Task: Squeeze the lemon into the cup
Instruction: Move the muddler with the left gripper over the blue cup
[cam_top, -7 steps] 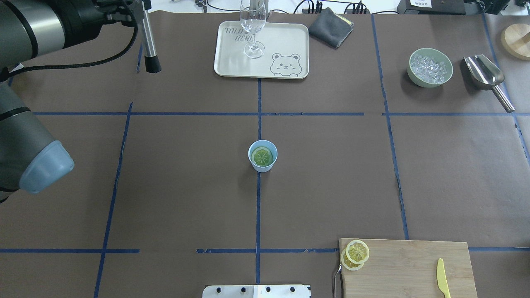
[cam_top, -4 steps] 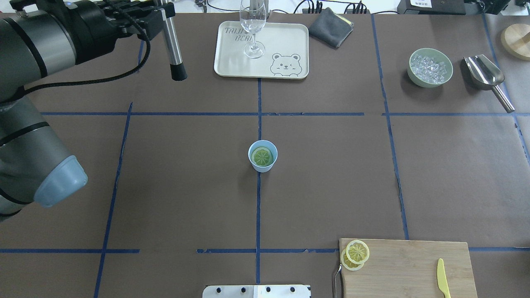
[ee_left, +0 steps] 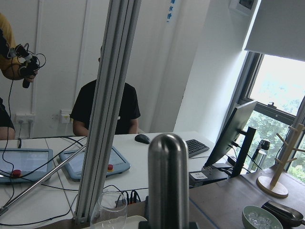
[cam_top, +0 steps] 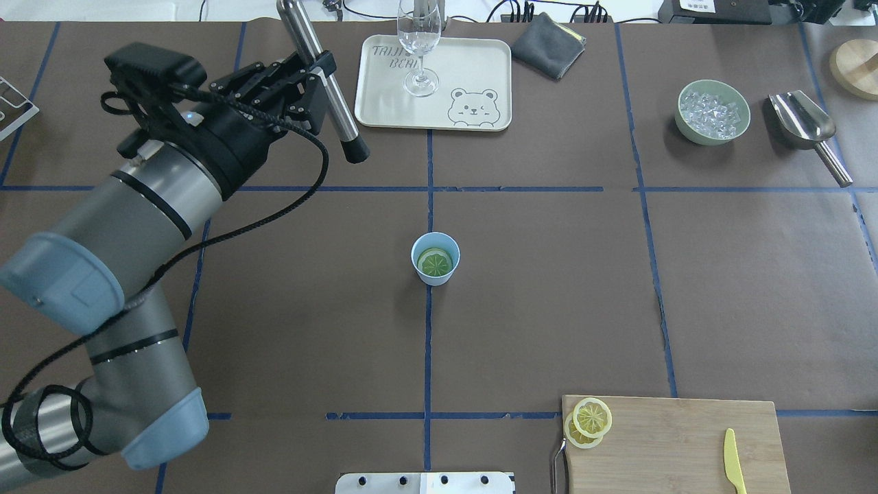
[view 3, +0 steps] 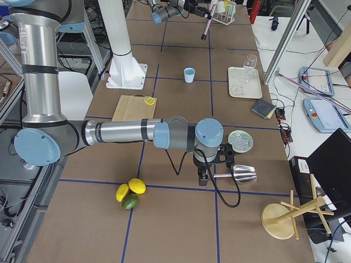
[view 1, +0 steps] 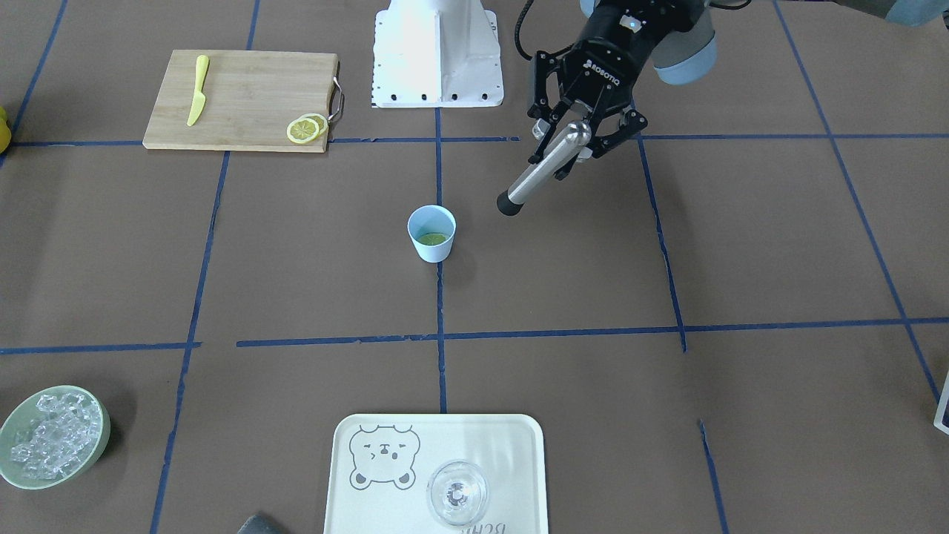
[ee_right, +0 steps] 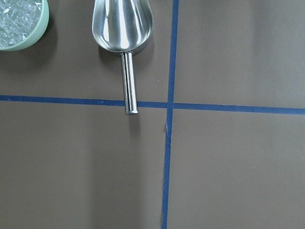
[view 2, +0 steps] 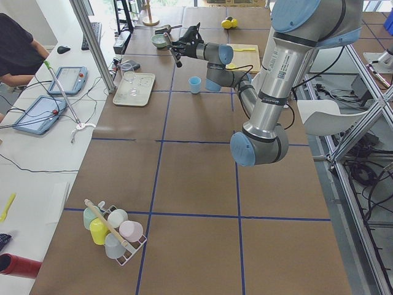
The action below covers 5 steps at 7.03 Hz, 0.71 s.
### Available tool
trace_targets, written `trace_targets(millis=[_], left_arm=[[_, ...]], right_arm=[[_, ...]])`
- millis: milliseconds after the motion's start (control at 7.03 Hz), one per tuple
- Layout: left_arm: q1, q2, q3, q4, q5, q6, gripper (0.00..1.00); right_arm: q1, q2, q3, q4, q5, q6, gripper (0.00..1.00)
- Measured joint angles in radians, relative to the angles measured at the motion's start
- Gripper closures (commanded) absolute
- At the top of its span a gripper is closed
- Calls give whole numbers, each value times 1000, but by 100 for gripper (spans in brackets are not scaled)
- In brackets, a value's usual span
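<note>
Brown paper crossed by blue tape lines covers the table (cam_top: 549, 309). At the middle of its near edge sits a white metal base plate (cam_top: 425, 482). Toward the near right corner, a rectangular bamboo cutting board (cam_top: 679, 439) carries two thin yellow lemon slices (cam_top: 588, 421) overlapping at the board's far left corner, and a yellow plastic knife (cam_top: 733, 461) lies near its right side. At the table's centre a small pale blue tapered cup (view 1: 433, 251) stands upright with a round yellow-green lemon slice (cam_top: 435, 261) lying flat inside it. Beyond the cup and to its left, the left gripper (view 1: 580, 137) hangs above the table. Its fingers are closed tight on the upper part of a silver metal rod with a black tip (cam_top: 339, 116), which slants down toward the middle with the tip clear of the cup. Along the far edge come a cream rectangular tray with a bear drawing (cam_top: 473, 68), a clear stemmed wine glass (cam_top: 418, 41) standing on it, a folded grey cloth (cam_top: 547, 44), a pale green bowl of ice cubes (cam_top: 686, 127), and a shiny steel scoop (cam_top: 802, 120) by the far right corner. The right gripper (view 3: 208, 172) hangs near that scoop, and it is wide open.
</note>
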<state>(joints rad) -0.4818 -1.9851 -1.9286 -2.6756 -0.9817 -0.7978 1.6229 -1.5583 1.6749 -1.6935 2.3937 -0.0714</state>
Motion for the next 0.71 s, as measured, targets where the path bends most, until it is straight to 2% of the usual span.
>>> trace_targets(millis=[427,712], left_arm=[[256,-25,48,-78,351,149,100],[325,-74,108,-97,416,234,100]], right_arm=[[0,-5,5,0,1,8,0],[0,-6,7,0,2,8,0]])
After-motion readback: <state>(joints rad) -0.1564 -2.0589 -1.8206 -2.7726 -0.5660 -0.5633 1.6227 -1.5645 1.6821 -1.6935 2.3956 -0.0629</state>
